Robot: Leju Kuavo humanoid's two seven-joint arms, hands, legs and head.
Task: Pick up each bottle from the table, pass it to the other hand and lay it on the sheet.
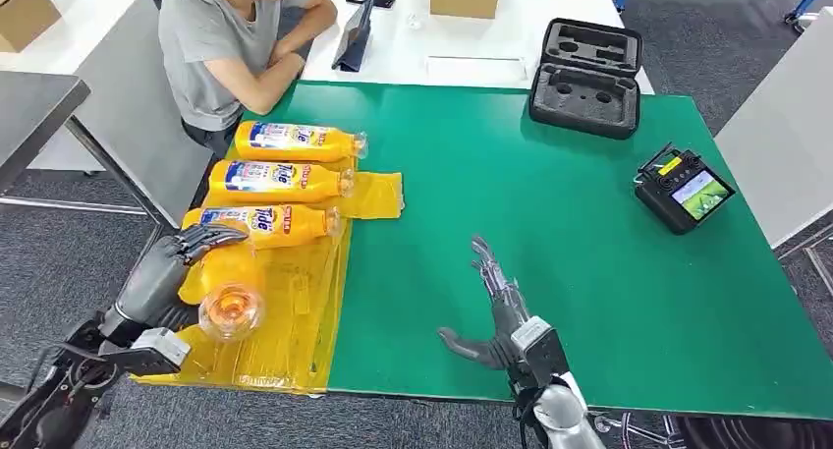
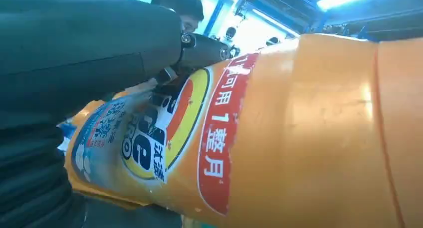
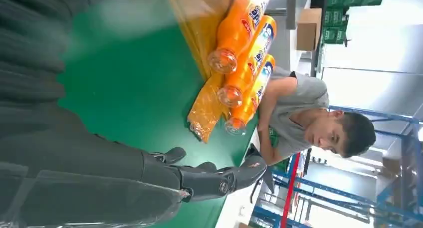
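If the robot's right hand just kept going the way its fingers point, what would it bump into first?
Probably nothing soon: the open right hand points up across the bare green table mat. Farther along lies the open black foam-lined case, though depth is hard to judge.

Held bottle [image 2: 299,138] — cap end cut off; left hand [image 1: 182,262] partly hidden behind it.

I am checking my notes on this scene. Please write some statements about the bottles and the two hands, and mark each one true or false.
1. Three orange bottles lie side by side on the yellow sheet. True.
2. The right hand holds a bottle. False: it is open above the green table.
3. The left hand grips a fourth bottle. True.
4. The black case is closed. False: it lies open.
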